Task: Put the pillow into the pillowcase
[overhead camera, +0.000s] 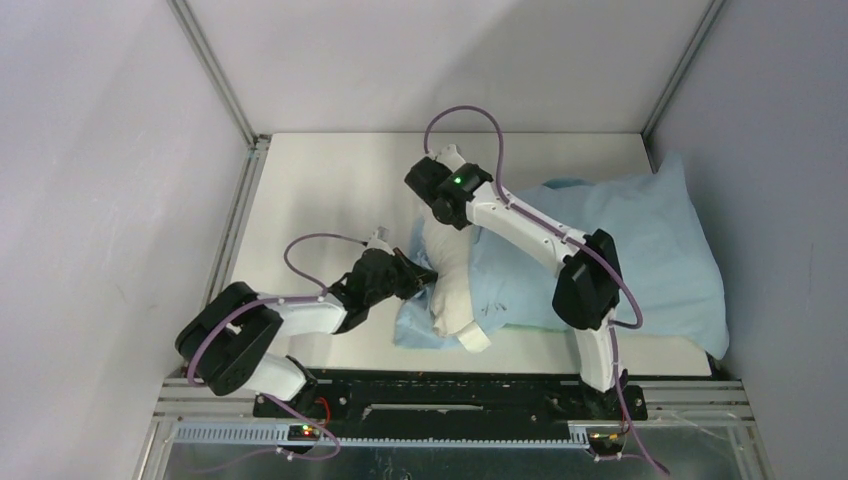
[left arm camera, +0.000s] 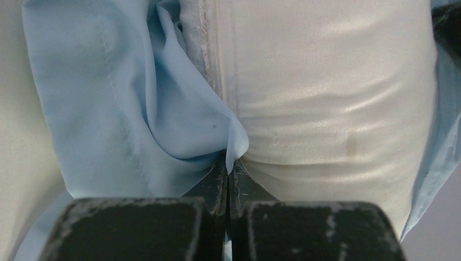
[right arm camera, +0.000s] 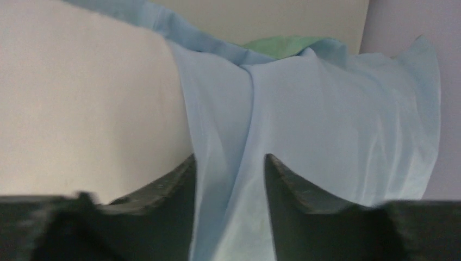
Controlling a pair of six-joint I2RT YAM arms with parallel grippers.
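The cream pillow (overhead camera: 450, 275) lies mostly uncovered across the left part of the light blue pillowcase (overhead camera: 650, 250), with blue cloth showing on both sides. My left gripper (overhead camera: 425, 277) is shut on the pillowcase's edge at the pillow's left side. In the left wrist view the blue hem (left arm camera: 125, 109) is pinched between the closed tips (left arm camera: 234, 163), against the pillow (left arm camera: 326, 98). My right gripper (overhead camera: 435, 212) is at the pillow's far end. In its wrist view its jaws (right arm camera: 229, 160) stand apart, straddling a fold of pillowcase (right arm camera: 326, 125) beside the pillow (right arm camera: 81, 98).
The table (overhead camera: 330, 190) has a metal frame rail (overhead camera: 235, 240) along its left edge and walls close on the right and back. The pillowcase's closed end reaches the right wall. A green inner patch (right arm camera: 282, 46) shows at the far fold.
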